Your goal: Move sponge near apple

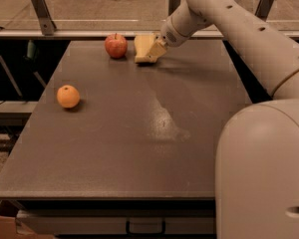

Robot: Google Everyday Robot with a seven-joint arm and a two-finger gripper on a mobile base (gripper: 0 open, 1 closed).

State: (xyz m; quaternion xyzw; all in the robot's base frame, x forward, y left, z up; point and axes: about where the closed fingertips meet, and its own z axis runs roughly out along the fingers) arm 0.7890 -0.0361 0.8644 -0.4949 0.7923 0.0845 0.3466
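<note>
The grey table point(104, 158) fills most of the view, its flat, matt top worn to a pale, shiny smear point(168, 123) near the centre. The sponge point(144, 48) stands at 12 o'clock on the table, close to the far edge. It is a pale yellow foam block with curved sides, tipped up so that its lower end touches the surface. The gripper point(157, 51) is at the sponge's right side, and its cream fingers point(158, 48) are opening wide, letting go of the foam.

Just beside the sponge, toward 11 o'clock, sits the apple point(116, 45). It is round, red with yellowish patches, has a short stem, and is parted from the sponge by a slim strip of table. The orange point(68, 96), smooth and round, rests alone at 9 o'clock near the left edge, well apart from both.

The arm point(249, 29), made of smooth off-white shells with small round holes, reaches in from 2 o'clock over the far right corner. The robot's bulky rounded body point(264, 173) covers the table's near right corner at 5 o'clock. From the centre to 6 and 7 o'clock the top lies open and bare to the near edge.

Beyond the far edge runs a pale rail with an angled metal bracket point(41, 11). Under the near edge there is a drawer front with a dark handle point(145, 227).
</note>
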